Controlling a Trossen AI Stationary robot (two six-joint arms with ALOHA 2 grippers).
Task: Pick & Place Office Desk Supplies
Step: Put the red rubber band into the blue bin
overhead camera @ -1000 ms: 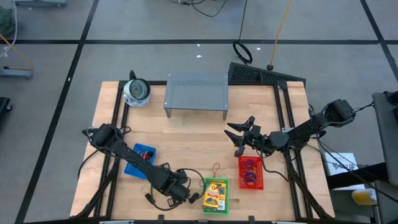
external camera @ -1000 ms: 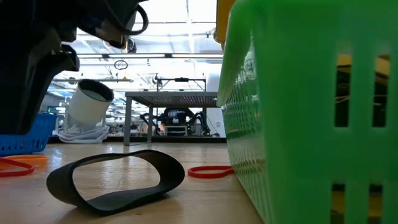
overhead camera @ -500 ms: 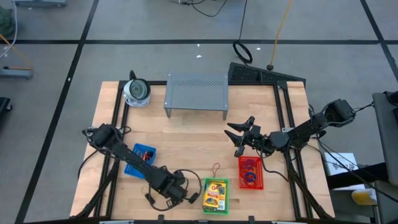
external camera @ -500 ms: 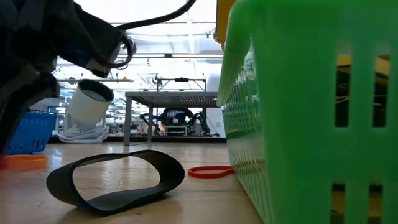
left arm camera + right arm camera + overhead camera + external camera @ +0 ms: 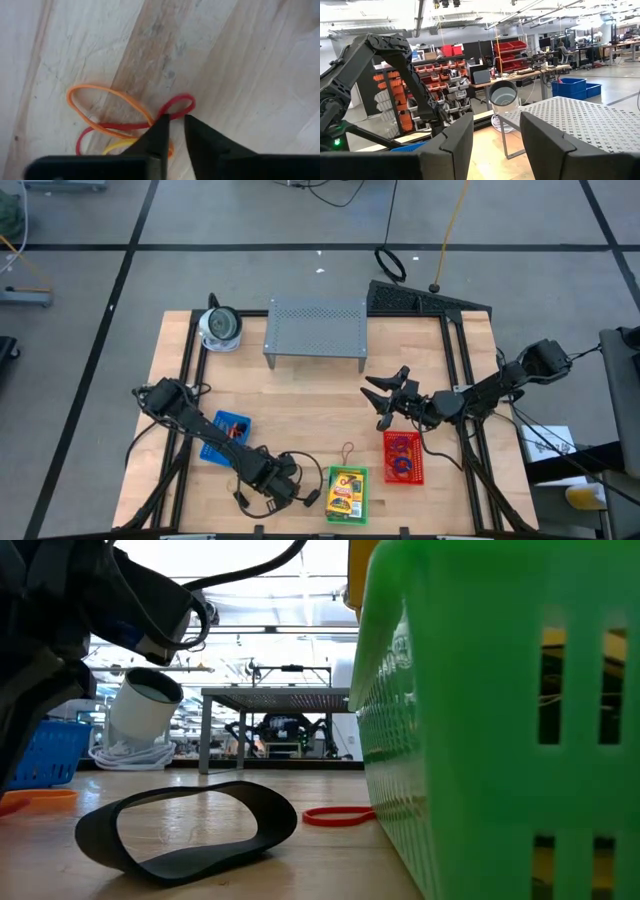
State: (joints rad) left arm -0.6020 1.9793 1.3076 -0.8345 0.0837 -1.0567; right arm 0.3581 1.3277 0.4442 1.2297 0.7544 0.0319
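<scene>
Wooden worktop: left pincer, narrow, straddles the red rubber band; right pincer hangs wide mid-table.

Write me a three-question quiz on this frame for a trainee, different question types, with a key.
1. True or false: the left gripper is low over a tangle of rubber bands on the wood table.
2. Multiple choice: the right gripper is (A) inside the red basket, (B) empty, raised over the table between the grey perforated shelf and the red basket, (C) gripping the round white-grey object.
3. Fill in: the crayon box lies in the ____ basket.

Key
1. True; its fingers straddle the red band, a narrow gap between them.
2. B; its fingers are apart with nothing between them.
3. Green.
</scene>
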